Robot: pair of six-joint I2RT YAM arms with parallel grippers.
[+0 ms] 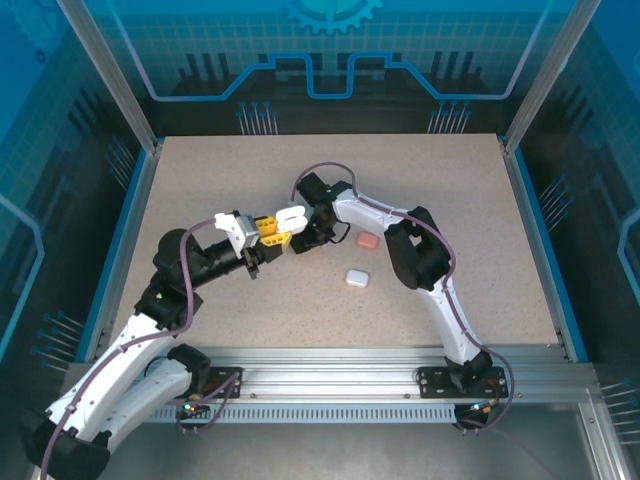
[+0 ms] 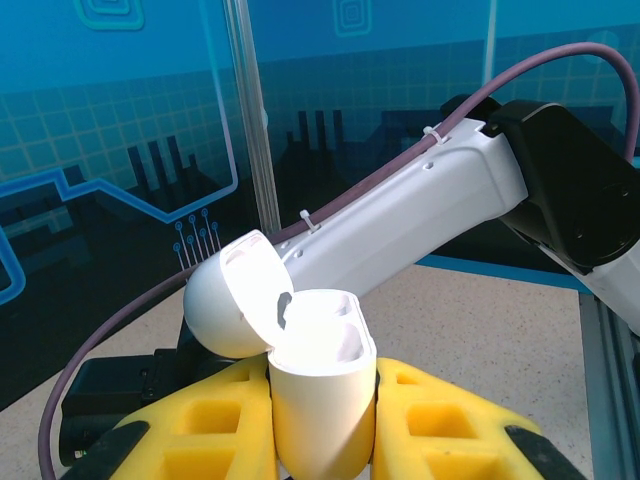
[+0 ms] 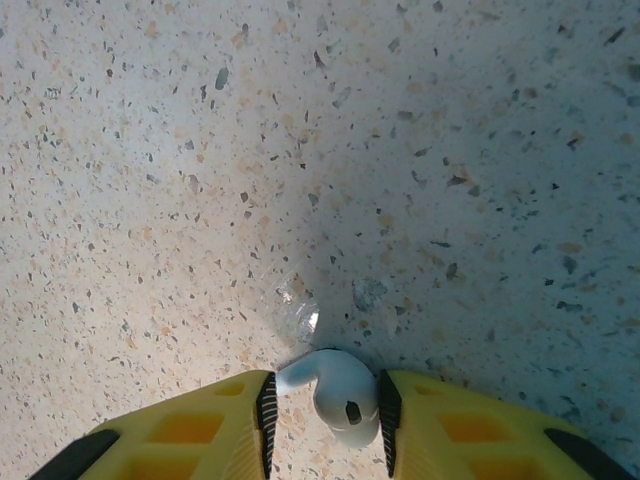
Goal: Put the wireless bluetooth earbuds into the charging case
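Near right of centre: small white shut case (image 1: 357, 278) lying on speckled table (image 1: 200, 180). Just beyond it, apart: pink case (image 1: 366, 241), also shut. Farther, mid-table: left gripper (image 2: 322, 440), yellow fingers clamped on open white charging case (image 2: 318, 385), held upright off table, lid (image 2: 232, 300) hinged back. Close on its right: right gripper (image 3: 325, 415), fingers closing on white earbud (image 3: 342, 392), stem angled toward one finger, tabletop behind.
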